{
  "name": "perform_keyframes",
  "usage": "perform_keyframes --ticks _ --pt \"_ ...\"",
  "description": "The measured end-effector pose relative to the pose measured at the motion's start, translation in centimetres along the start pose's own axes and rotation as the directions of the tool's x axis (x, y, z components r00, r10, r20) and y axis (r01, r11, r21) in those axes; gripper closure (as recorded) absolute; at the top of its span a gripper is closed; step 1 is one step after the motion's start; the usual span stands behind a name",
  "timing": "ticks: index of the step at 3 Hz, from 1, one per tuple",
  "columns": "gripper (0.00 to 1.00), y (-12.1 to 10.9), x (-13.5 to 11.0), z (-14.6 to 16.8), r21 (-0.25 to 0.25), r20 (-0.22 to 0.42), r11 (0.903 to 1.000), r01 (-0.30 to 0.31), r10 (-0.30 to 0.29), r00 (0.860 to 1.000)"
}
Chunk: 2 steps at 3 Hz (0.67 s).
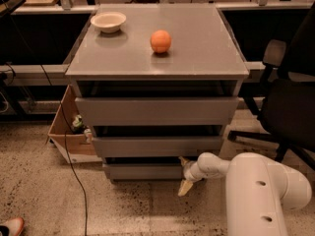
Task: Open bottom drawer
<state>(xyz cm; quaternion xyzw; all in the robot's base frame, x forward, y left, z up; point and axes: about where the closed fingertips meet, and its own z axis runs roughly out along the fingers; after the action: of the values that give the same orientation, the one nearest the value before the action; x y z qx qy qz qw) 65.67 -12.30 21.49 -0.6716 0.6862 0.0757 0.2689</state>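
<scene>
The grey cabinet stands on a speckled floor, and its counter carries a white bowl at the back left and an orange near the middle. The bottom drawer is the lowest of the cabinet's three, its slim front just above the floor. The end effector sits at the right end of that front, reaching in from the white arm at the cabinet's lower right. Its fingers are spread apart, one by the drawer's top edge and one angled down, holding nothing that can be seen. A cardboard box sits left of the cabinet and a black chair to its right.
</scene>
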Motion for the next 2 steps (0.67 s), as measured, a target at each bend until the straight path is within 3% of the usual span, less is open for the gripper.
perform_keyframes --ticks 1,2 --pt "0.01 -0.66 1.37 1.71 0.008 -0.022 0.9998 -0.019 0.019 1.000" --pt "0.11 -0.88 2.26 2.66 -0.007 -0.045 0.9996 -0.026 0.026 0.999"
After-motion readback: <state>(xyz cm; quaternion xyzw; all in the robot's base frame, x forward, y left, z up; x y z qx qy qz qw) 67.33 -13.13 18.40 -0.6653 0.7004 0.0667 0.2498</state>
